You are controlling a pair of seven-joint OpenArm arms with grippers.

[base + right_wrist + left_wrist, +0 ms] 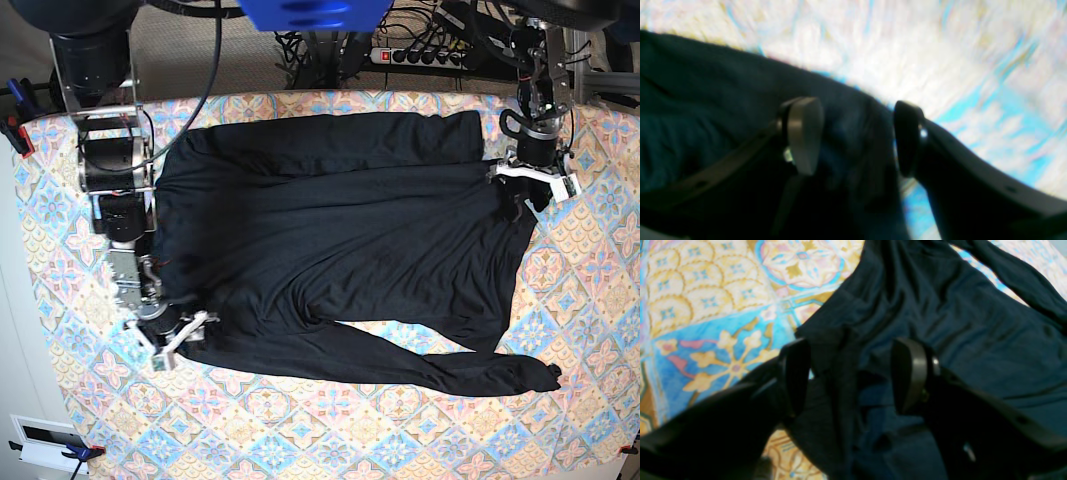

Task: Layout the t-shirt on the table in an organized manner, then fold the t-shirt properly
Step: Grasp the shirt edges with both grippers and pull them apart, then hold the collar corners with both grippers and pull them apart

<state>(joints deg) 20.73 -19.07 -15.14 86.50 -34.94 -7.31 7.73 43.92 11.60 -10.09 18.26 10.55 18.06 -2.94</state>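
The black t-shirt (340, 230) lies spread across the patterned table (300, 420), with one long sleeve (450, 370) trailing along the near side to the right. My left gripper (528, 195) sits at the shirt's right edge. In the left wrist view this gripper (850, 346) is open, and its fingers (910, 373) straddle a raised fold of the t-shirt (940, 313). My right gripper (180, 338) is at the shirt's lower left corner. Seen from the right wrist, it (857, 110) is open over the edge of the t-shirt (706, 100), with tablecloth (940, 50) beyond.
A power strip (420, 55) and cables lie behind the table's far edge. A clamp (15, 130) grips the table's left corner. A white box (45, 440) sits off the table at the lower left. Bare tablecloth runs along the near side and right side.
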